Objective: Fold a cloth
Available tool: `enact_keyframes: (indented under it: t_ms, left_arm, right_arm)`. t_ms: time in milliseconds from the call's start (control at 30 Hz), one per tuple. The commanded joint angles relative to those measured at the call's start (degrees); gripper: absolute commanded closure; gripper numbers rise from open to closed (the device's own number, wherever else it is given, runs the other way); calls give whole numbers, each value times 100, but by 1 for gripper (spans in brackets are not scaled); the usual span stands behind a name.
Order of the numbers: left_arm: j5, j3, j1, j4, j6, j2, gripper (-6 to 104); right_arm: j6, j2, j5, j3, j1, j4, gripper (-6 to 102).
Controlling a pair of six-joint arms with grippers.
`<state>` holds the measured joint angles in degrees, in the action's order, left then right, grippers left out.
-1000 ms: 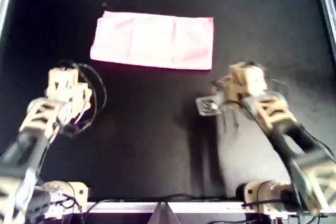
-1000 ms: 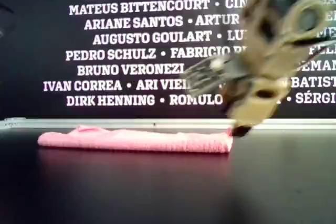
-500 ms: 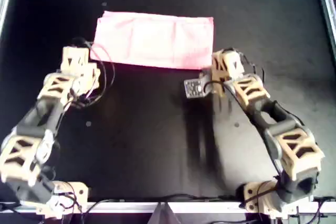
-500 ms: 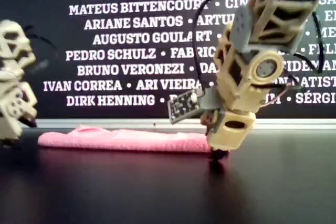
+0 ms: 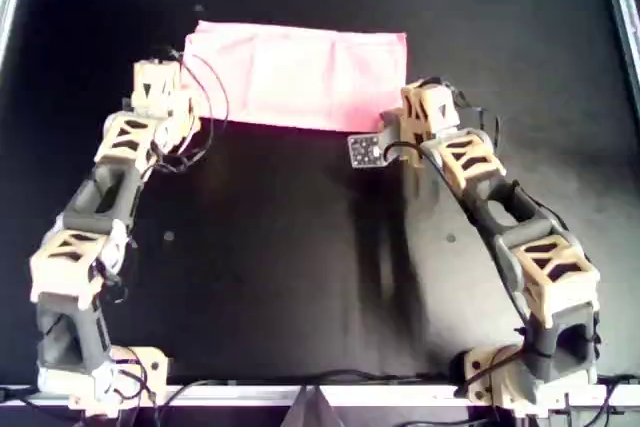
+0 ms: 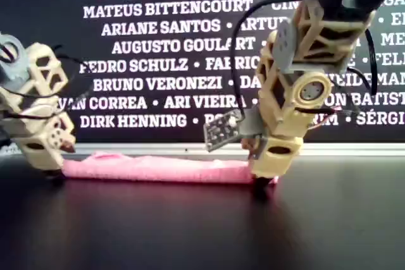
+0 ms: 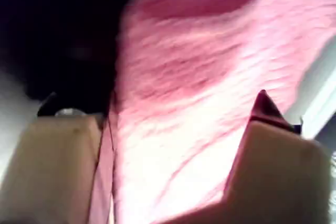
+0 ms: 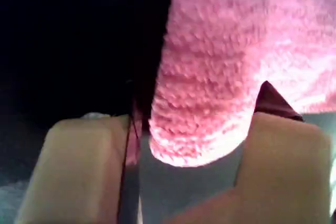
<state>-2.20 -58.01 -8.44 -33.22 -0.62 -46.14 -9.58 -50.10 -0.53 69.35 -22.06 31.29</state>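
Thin light-pink fabric cloth (image 5: 296, 77), long axis across overhead view. Left gripper (image 5: 157, 97), right gripper (image 5: 422, 112) at opposite near corners, jaws wide, cloth edge between them.

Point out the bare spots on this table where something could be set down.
Bare: the black table between the two arms, nearer than the cloth; also the overhead view's right side. Crowded: the cloth's near corners, where the left gripper and right gripper sit.

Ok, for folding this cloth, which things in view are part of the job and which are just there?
Part of the job:
- flat light-pink fabric cloth
- tan left gripper, open at one corner
- tan right gripper, open at another corner

Just there:
- black table
- black wall printed with white names
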Motion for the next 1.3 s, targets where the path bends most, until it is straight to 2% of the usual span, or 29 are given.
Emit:
enact_keyframes:
  t_ms: [0, 67, 267, 433, 800, 900, 967, 1033, 1133, 1267]
  left_arm:
    - [35, 404, 0, 79, 26, 334, 8]
    - [35, 536, 0, 79, 79, 413, 8]
    - [35, 686, 0, 70, 519, 536, 8]
    - [35, 686, 0, 70, 536, 571, 8]
    - [35, 686, 0, 53, 527, 571, 8]
    - [35, 677, 0, 44, 519, 571, 11]
    - [35, 633, 0, 44, 492, 536, 17]
    - [35, 598, 0, 44, 475, 492, 28]
    - [-53, 668, -9, 53, 448, 492, 50]
    - [-79, 703, -70, 70, 448, 475, 82]
  right_arm:
    - [35, -62, 141, -360, 53, -220, 8]
    - [35, -62, 149, -369, 53, -220, 8]
    - [35, -53, 149, -378, 9, -220, 8]
    - [44, -53, 158, -387, 9, -229, 11]
    - [35, 343, 158, -923, 26, -220, 38]
    - [35, 334, 62, -923, 44, -220, 44]
    - [35, 316, 62, -923, 53, -220, 51]
    - [35, 299, 62, -923, 53, -220, 59]
    - [-53, 281, 62, -923, 62, -237, 75]
    - [-62, 281, 53, -932, 26, -246, 95]
